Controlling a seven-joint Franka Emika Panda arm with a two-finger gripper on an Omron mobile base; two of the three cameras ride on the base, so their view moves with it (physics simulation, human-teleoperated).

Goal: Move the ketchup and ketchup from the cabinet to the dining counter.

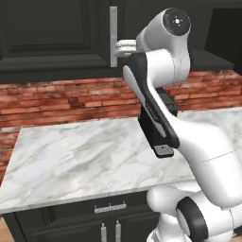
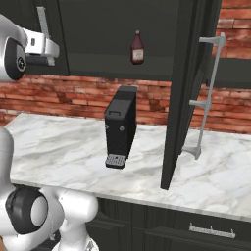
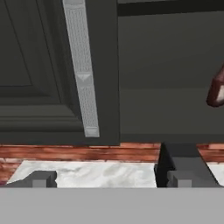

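A dark maroon ketchup [image 2: 137, 48] bottle stands on the shelf of the black cabinet [image 2: 117, 29], whose right door [image 2: 188, 83] hangs swung open. In the hand view the ketchup [image 3: 216, 91] shows at the right edge. My gripper [image 3: 111, 179] is open and holds nothing. It is raised in front of the shut left door, just right of its silver bar handle [image 3: 82, 74], and left of the bottle. From the left, the hand [image 1: 125, 46] sits beside that handle [image 1: 113, 35]. The dining counter is out of view.
A black coffee machine [image 2: 120, 128] stands on the marble worktop [image 2: 63, 152] below the cabinet, against a red brick wall [image 1: 56, 99]. The open door's long handle [image 2: 208, 93] juts out over the worktop's right part. Black drawers [image 1: 108, 208] lie below.
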